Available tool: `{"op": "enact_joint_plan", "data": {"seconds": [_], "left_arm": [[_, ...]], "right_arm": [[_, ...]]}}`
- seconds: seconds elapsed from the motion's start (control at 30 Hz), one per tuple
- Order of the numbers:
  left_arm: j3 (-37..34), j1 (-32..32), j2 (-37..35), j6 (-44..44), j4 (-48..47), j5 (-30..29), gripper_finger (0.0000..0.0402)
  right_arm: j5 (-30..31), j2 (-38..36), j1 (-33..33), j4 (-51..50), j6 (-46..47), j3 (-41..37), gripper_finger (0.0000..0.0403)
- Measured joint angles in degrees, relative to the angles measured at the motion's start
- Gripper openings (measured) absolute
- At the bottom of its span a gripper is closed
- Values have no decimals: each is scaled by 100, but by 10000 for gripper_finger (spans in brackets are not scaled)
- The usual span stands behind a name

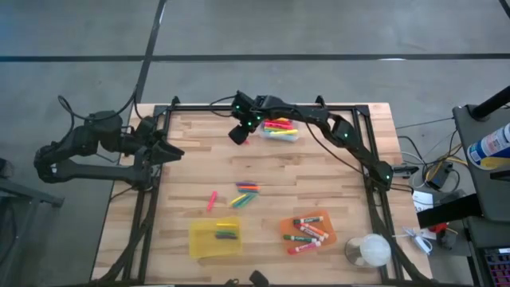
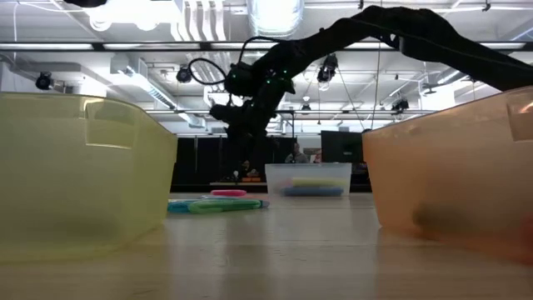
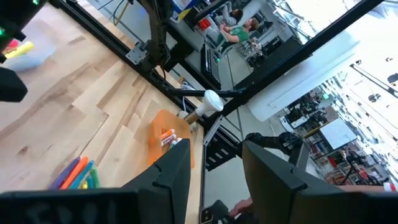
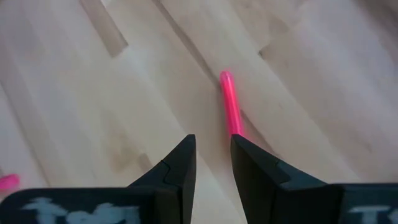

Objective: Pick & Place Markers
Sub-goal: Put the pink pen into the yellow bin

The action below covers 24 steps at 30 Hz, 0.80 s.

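Pink marker (image 4: 230, 102) end hidden behind right claw (image 4: 213, 146)

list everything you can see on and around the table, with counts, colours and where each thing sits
clear bin: one, far side of the table, pink and yellow markers inside
loose markers: small mixed-colour cluster, mid-table
pink marker: one, alone, left of the cluster
yellow bin: one, near left, a few markers inside
orange bin: one, near right, several white-barrelled markers
clear round container: one, near right corner
left end effector: open, at the left table edge
right end effector: beside the clear bin, empty, fingers slightly apart
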Motion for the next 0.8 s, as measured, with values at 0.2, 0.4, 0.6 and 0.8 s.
{"op": "enact_joint_plan", "data": {"seconds": [0.2,0.4,0.6,0.8], "left_arm": [[0,0,0,-15,1,0,140],[0,0,4,-19,2,0,140],[1,0,4,-22,2,0,140],[0,1,4,-22,2,0,140]], "right_arm": [[45,143,42,-128,-257,-4,118],[259,143,109,-22,-750,-9,158],[428,143,256,-20,-1453,-22,165],[599,143,207,-83,-871,-87,159]]}}
